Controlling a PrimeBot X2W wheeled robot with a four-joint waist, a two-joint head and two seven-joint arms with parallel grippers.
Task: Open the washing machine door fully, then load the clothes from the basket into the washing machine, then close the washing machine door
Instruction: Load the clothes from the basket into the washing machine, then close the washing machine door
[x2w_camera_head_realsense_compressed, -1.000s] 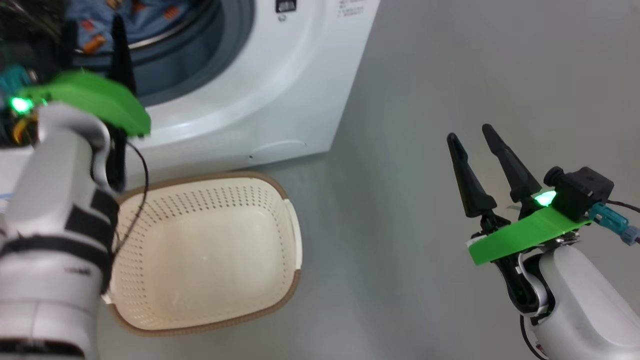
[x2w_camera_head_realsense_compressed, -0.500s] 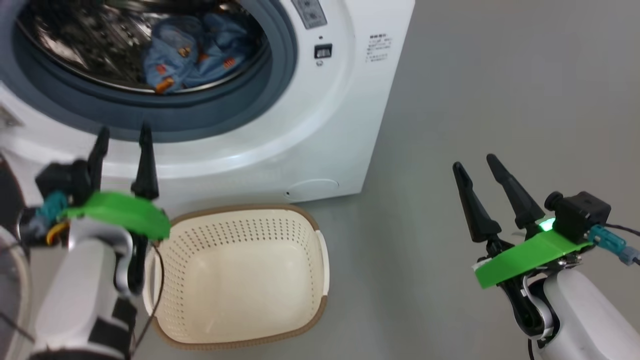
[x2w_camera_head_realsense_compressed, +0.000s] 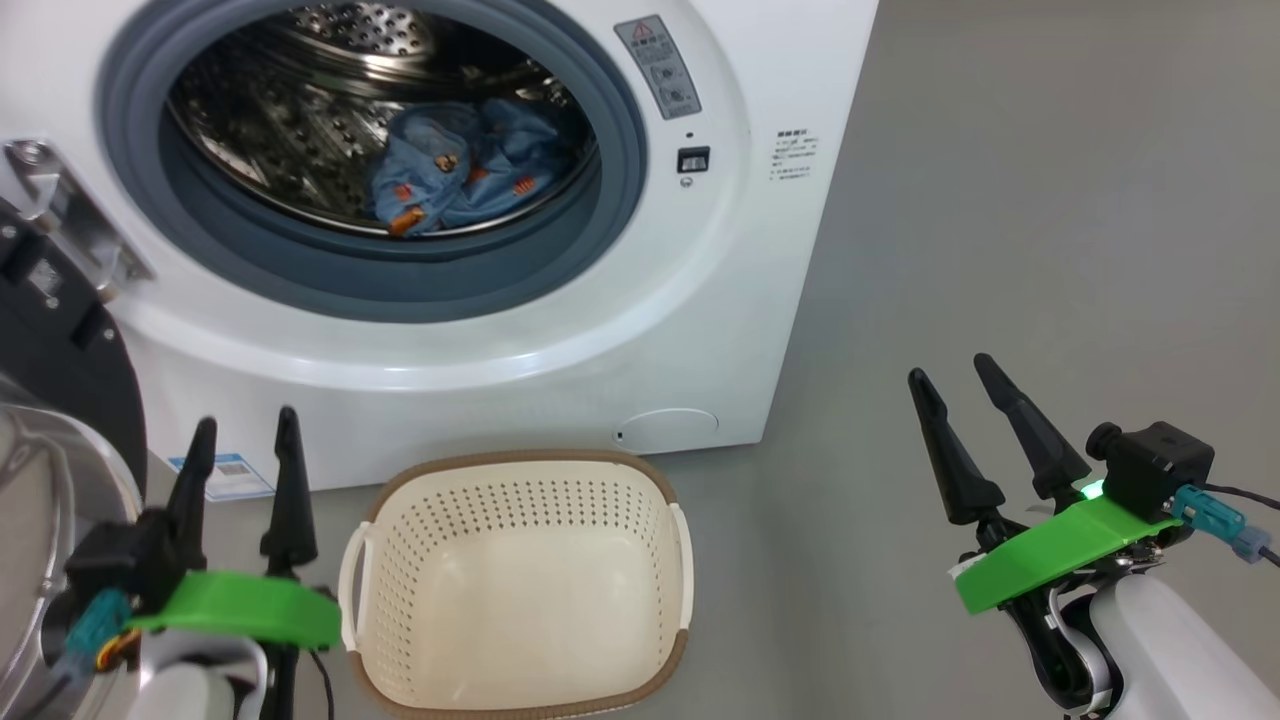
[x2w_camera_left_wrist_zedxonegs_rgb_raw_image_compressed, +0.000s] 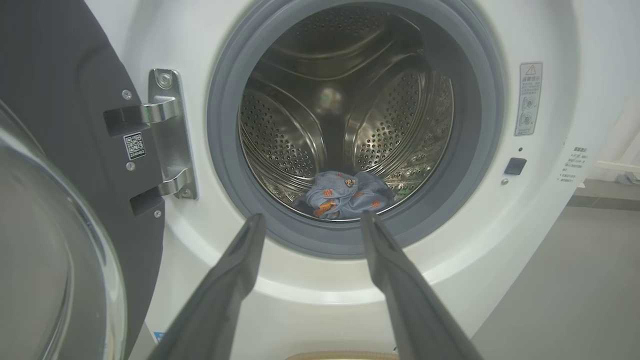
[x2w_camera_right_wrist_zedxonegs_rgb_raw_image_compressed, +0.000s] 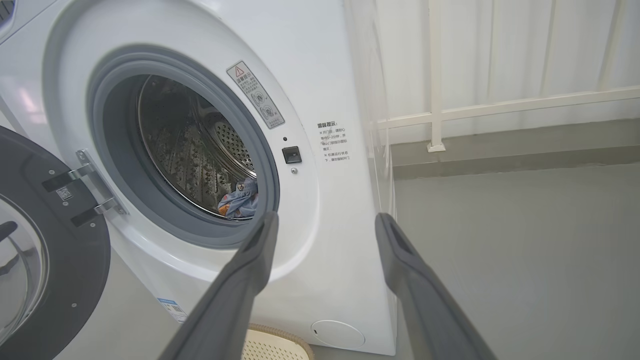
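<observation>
basket (x2w_camera_head_realsense_compressed: 600, 520) on floor (x2w_camera_head_realsense_compressed: 1000, 250), before washing machine (x2w_camera_head_realsense_compressed: 740, 300) | door (x2w_camera_head_realsense_compressed: 60, 370) left of opening | clothes (x2w_camera_head_realsense_compressed: 455, 170) in drum (x2w_camera_head_realsense_compressed: 300, 120)

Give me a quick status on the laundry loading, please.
Left gripper and right gripper open, empty. Basket empty, blue garment in drum. Door open; nothing blocking.

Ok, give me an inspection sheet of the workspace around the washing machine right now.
Surface: grey floor.
Job's things: door swung open leftward; washing machine holds a blue garment in its drum; basket empty, before the machine.
Clutter: nothing seen.
Grippers: left gripper fingers apart, empty, beside the basket; right gripper likewise, above the floor.
Cables: thin black cable at left wrist; teal-plugged cable at right wrist.
Surroundings: white railing beyond the machine.
</observation>
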